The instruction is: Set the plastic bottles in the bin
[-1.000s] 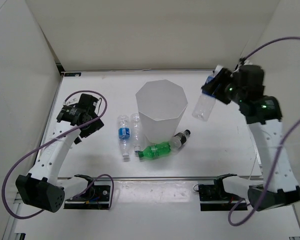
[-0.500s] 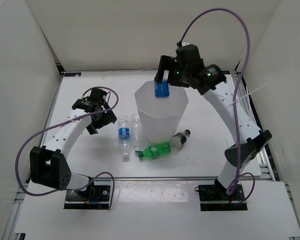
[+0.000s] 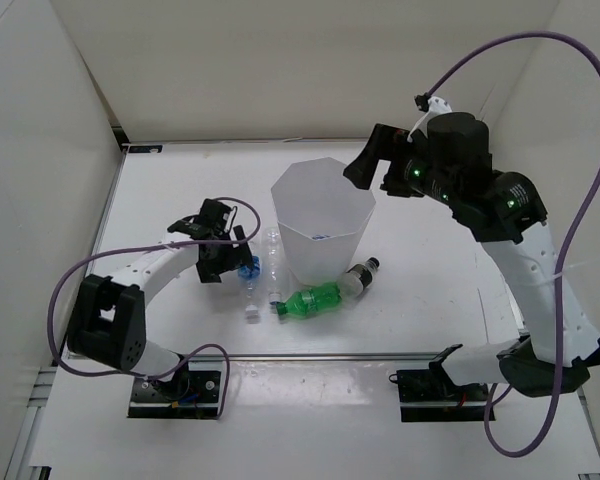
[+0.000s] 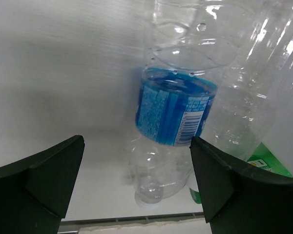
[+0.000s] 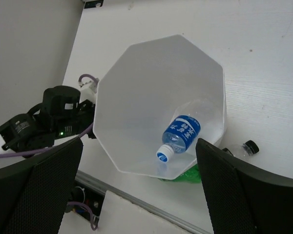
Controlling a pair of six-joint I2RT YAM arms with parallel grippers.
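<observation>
The bin (image 3: 325, 255) stands mid-table, and a blue-labelled plastic bottle (image 5: 181, 134) lies inside it, cap up. My right gripper (image 3: 380, 170) hovers open and empty above the bin's right rim; in the right wrist view it (image 5: 139, 146) looks down into the bin (image 5: 146, 83). My left gripper (image 3: 228, 258) is open and low over a blue-labelled bottle (image 4: 176, 112) lying left of the bin, its fingers either side of the bottle's labelled middle without touching. A clear bottle (image 3: 272, 258) lies beside it. A green bottle (image 3: 315, 298) and a dark-labelled bottle (image 3: 360, 277) lie at the bin's front.
White walls close in the table on the left, back and right. The metal rail of the arm bases (image 3: 310, 355) runs along the near edge. The clear bottle (image 4: 249, 92) and the green bottle (image 4: 268, 163) crowd the right of the left gripper.
The right gripper carried a blue-labelled bottle over the bin, let it go and drew back to the right; the bottle now lies in the bin. The left gripper moved right and down onto the table bottle.
</observation>
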